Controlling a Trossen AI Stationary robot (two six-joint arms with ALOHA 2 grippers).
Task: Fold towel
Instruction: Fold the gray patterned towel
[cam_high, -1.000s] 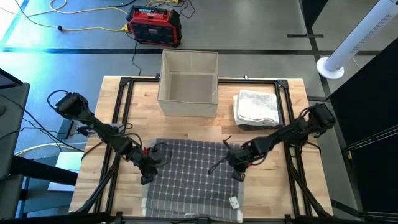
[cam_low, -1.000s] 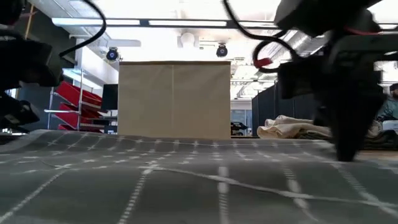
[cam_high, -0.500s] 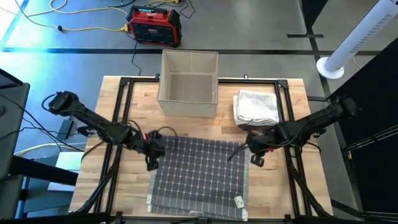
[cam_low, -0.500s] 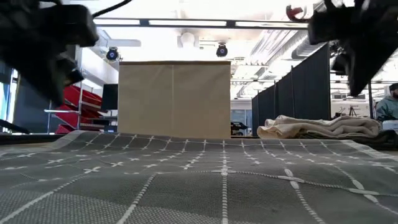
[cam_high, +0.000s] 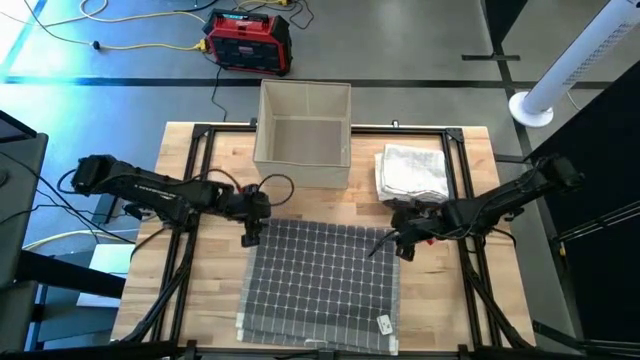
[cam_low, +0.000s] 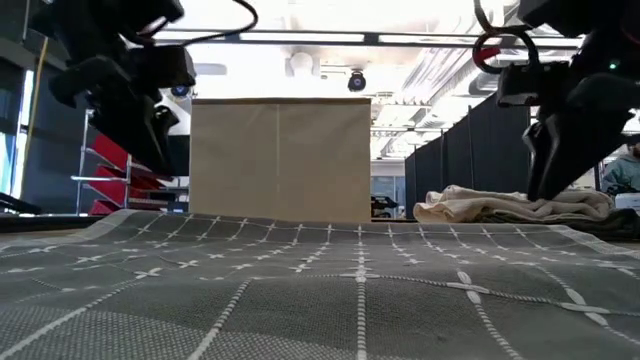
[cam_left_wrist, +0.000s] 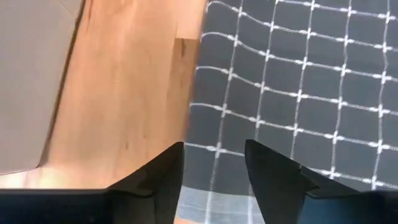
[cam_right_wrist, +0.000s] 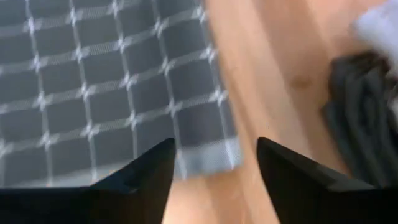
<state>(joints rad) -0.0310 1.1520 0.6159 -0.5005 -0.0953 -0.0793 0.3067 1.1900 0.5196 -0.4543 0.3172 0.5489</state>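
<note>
Here the dark grey, white-checked cloth towel (cam_high: 318, 278) looks soft and limp; our left gripper (cam_high: 251, 236) and right gripper (cam_high: 404, 247), jaws apart and empty, should pinch corners.

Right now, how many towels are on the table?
3 visible: a grey checked towel spread flat at the front centre, and a folded white towel right of the box with a dark folded one under it. Others may be hidden.
</note>
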